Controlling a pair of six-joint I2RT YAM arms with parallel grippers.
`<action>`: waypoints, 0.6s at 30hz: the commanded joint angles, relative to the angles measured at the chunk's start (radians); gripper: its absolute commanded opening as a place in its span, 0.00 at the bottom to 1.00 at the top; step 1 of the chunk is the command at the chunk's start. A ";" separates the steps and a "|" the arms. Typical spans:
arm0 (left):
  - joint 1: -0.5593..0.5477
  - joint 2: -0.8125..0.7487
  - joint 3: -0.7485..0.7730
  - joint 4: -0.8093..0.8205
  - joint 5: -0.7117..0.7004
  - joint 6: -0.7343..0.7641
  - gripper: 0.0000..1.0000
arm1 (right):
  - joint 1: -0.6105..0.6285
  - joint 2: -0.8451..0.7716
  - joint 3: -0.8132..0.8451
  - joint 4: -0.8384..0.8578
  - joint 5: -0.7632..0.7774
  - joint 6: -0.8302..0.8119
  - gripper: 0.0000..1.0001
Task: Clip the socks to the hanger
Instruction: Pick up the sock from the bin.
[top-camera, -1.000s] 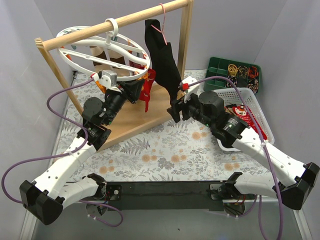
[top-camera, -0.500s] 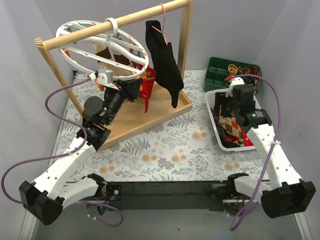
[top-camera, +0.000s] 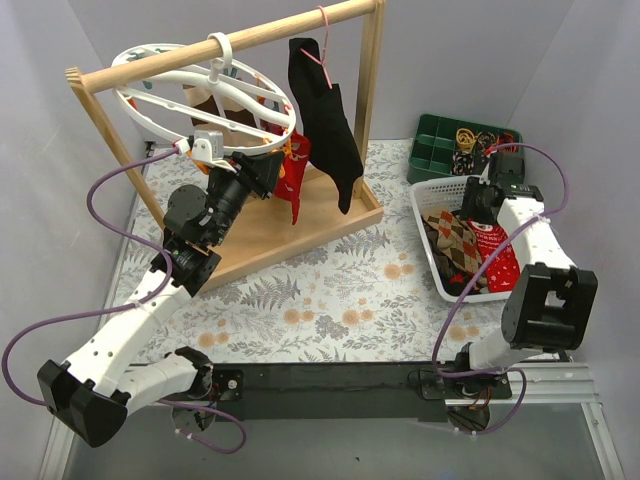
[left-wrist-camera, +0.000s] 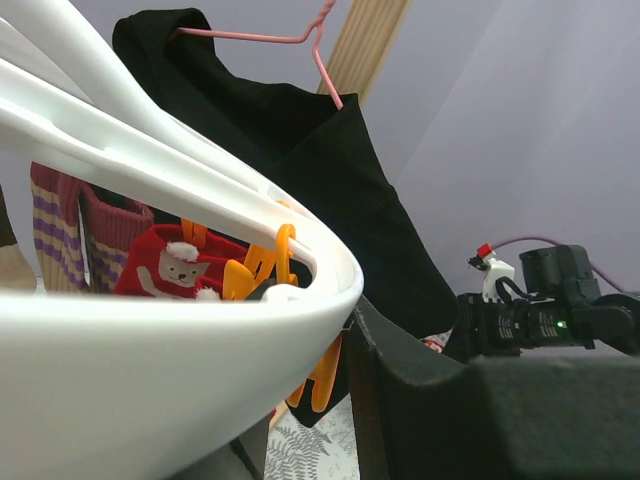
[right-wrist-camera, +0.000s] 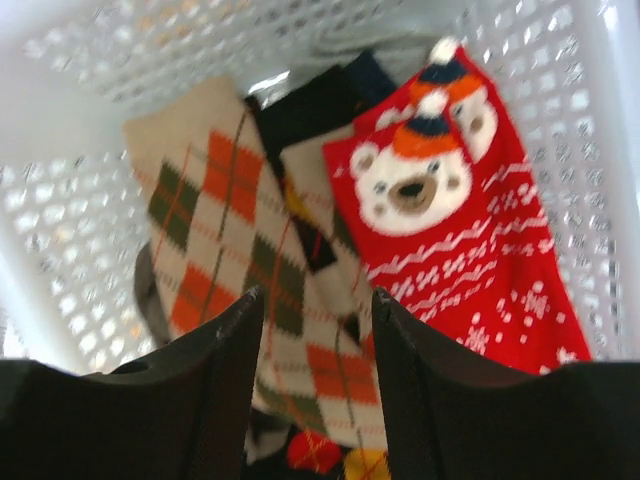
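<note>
The round white hanger (top-camera: 140, 106) hangs by its hook from the wooden rail. A red Christmas sock (top-camera: 293, 176) hangs clipped at its right side. My left gripper (top-camera: 262, 172) is shut on the hanger's ring (left-wrist-camera: 150, 370), next to orange clips (left-wrist-camera: 262, 262) and the red sock (left-wrist-camera: 160, 268); a striped sock (left-wrist-camera: 58, 225) hangs behind. My right gripper (top-camera: 478, 206) is open and empty just above the white basket. Its fingers (right-wrist-camera: 316, 300) straddle an argyle sock (right-wrist-camera: 230, 230), beside a red bear-print sock (right-wrist-camera: 470, 250). Both socks also show in the top view: argyle (top-camera: 455, 240), red (top-camera: 497, 252).
The wooden rail frame (top-camera: 370, 70) stands on a wooden base (top-camera: 270, 235). A black garment (top-camera: 330, 130) on a pink wire hanger (top-camera: 325, 30) hangs right of the white hanger. The white basket (top-camera: 424, 225) sits at right, with a green tray (top-camera: 435, 150) of small items behind it.
My right arm has swung from beside the black garment to the right and now points down into the basket. The left gripper and the hanger's ring shifted slightly.
</note>
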 joint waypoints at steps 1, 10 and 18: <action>0.008 0.019 0.026 -0.079 -0.005 -0.018 0.00 | -0.038 0.081 0.100 0.086 0.015 -0.020 0.52; 0.008 0.016 0.026 -0.081 0.016 -0.034 0.00 | -0.044 0.260 0.165 0.117 0.021 -0.035 0.52; 0.008 0.012 0.026 -0.081 0.035 -0.031 0.00 | -0.062 0.329 0.163 0.141 0.007 -0.032 0.51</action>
